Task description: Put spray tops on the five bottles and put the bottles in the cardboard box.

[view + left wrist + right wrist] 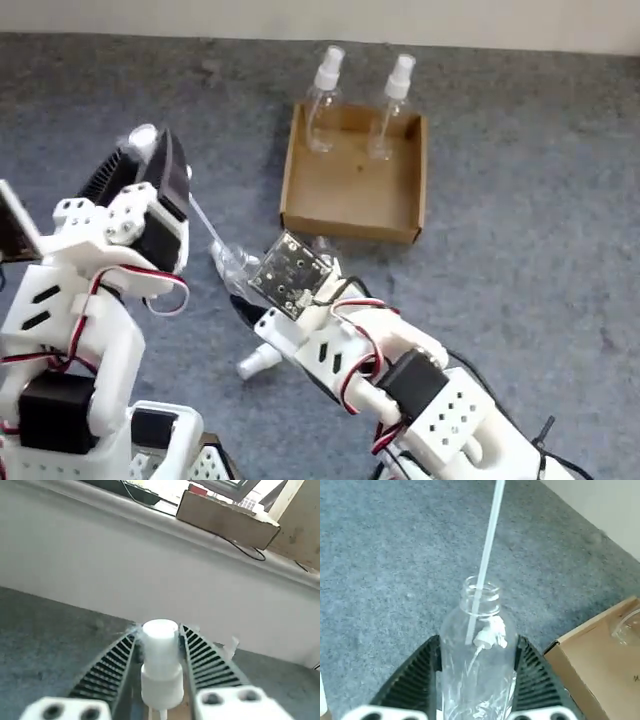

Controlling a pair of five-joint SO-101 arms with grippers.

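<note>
Left claw [160, 630] is clamped on a white spray top [161, 652], held raised to the left of the cardboard box [345, 226]. Its dip tube [487, 545] slants down into the open neck of a clear bottle [479, 680]; the top is not seated. Right claw [477, 647] is clamped on that bottle, close to the box's near-left corner above the grey counter [520, 250]. A capped bottle [322, 105] and a second capped bottle [392, 110] stand at the box's far side.

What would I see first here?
The left gripper holds a white plastic spray top, its long thin tube poking into the clear plastic bottle clamped in the right gripper, mid-table. Behind, two capped clear bottles stand in the shallow brown cardboard box.
</note>
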